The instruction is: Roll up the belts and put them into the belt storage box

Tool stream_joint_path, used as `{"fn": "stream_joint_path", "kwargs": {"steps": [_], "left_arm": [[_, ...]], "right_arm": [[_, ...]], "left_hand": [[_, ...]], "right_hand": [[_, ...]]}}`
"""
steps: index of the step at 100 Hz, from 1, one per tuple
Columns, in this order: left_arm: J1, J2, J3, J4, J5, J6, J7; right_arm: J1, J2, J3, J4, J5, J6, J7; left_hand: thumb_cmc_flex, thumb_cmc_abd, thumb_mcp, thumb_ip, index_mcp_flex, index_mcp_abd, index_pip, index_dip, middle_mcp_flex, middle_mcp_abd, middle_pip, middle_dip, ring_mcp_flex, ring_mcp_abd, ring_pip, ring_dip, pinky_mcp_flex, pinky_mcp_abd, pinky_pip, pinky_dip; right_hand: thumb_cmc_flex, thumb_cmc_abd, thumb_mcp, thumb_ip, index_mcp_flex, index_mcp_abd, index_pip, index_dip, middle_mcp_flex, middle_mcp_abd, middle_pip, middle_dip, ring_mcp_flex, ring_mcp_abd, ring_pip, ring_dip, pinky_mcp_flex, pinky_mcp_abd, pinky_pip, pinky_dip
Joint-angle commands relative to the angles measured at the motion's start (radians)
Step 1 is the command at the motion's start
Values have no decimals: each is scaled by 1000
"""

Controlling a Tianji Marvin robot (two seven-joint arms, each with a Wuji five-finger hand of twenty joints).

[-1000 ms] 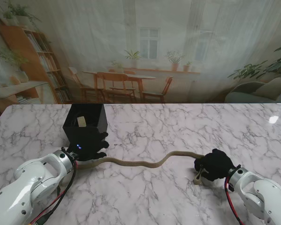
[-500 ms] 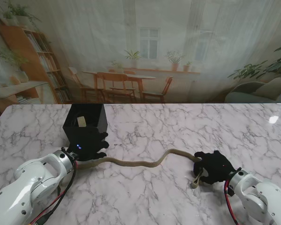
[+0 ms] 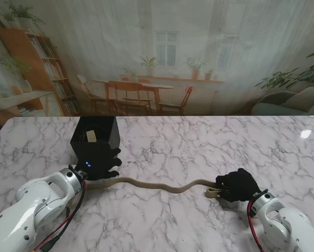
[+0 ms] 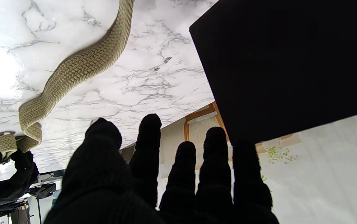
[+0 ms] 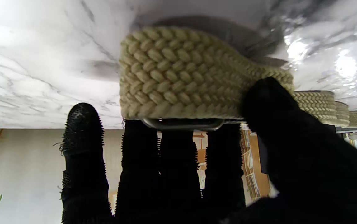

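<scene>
A tan braided belt (image 3: pixel 151 185) lies in a wavy line across the marble table (image 3: pixel 198 142). Its left end runs under my left hand (image 3: pixel 101 164), which rests with fingers (image 4: pixel 148 137) stretched and apart, just in front of the black belt storage box (image 3: pixel 96 137). The box (image 4: pixel 284 62) fills the space beside those fingers. My right hand (image 3: pixel 239 185) is shut on the belt's other end. There the thumb and fingers (image 5: pixel 172 174) pinch a folded loop of belt (image 5: pixel 181 74) with a metal buckle (image 5: pixel 181 124) against the table.
A small pale item (image 3: pixel 91 136) shows in the box's open top. The table runs on under both forearms. A backdrop printed with a room stands along the table's far edge.
The right hand has turned and lowered the buckle end, which now points left on the table instead of hanging down. The belt's raised curve near that hand has flattened. The left hand has stayed put.
</scene>
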Motion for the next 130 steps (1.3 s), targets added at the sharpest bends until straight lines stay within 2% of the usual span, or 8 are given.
{"fn": "stream_joint_path", "kwargs": {"steps": [1,14,29,46,68,81,102,130], "left_arm": [[-1,-2,3,2,-3,-2,-14],[-2,-2,5,4,-3,-2,-12],[-3,-1,6,4,-2,-2,-11],[-1,-1,5,4,0,-1,-8],[-1,-1,6,5,0,0,-6],[-1,-1,6,5,0,1,-5],[-7,-3,13,7,-13,6,-14],[-20,-8,37,19,-41,32,-7]], "right_arm": [[8,-3,-7,18,-10,2,-14],[26,0,-25,46,-30,1,-70],[37,-2,-41,65,-28,3,-106],[40,-6,-44,67,-12,-8,-106],[29,0,-29,39,-14,-44,-34],[13,2,-7,-3,-11,-59,45],[-44,10,75,-162,24,-88,336],[-65,26,114,-249,38,-86,551]], "left_hand": [[-9,40,-12,-17,33,7,-2,0,-35,15,-5,1,-17,20,-25,-1,-17,33,-27,-2],[-8,39,-11,-17,32,7,-2,0,-36,14,-5,1,-18,19,-25,-1,-17,33,-27,-1],[-4,37,-11,-17,32,8,-1,0,-36,15,-4,1,-17,18,-25,-1,-16,32,-27,-1],[1,34,-10,-17,32,6,1,2,-36,14,-3,2,-16,18,-24,0,-16,32,-27,-1],[1,35,-11,-17,32,6,4,2,-37,14,-2,2,-15,19,-24,0,-16,33,-27,-1],[2,36,-10,-17,31,6,4,1,-37,13,-2,2,-17,18,-24,0,-16,32,-27,-1],[-7,42,-12,-17,31,9,1,-2,-35,13,-3,1,-18,19,-25,-1,-18,33,-28,-1],[-6,42,-11,-16,32,7,1,-1,-35,14,-4,1,-16,19,-25,0,-18,34,-28,0]], "right_hand": [[81,43,40,23,-51,-70,28,16,97,-45,127,56,68,-33,72,53,40,-33,57,46],[36,76,135,155,-296,-63,-357,-38,182,-42,198,84,157,-37,157,128,95,-67,120,69],[78,113,129,162,-489,-208,-358,-9,252,-19,211,85,247,2,242,156,139,-44,155,69],[141,204,111,168,-226,-308,-273,34,248,-7,217,97,244,22,264,130,138,-28,153,47],[39,5,95,18,97,-18,-70,-272,255,-115,-7,2,213,-110,84,43,136,-157,147,59],[-265,175,87,148,198,173,-306,34,252,-145,-114,-89,185,-155,42,-63,173,-245,203,53],[-336,327,7,181,-82,372,-385,135,126,-130,-225,-142,56,-153,-49,-119,76,-262,173,50],[-236,82,430,314,-339,437,-403,225,-72,-175,-301,-226,-102,-219,-140,-169,-31,-346,60,24]]}}
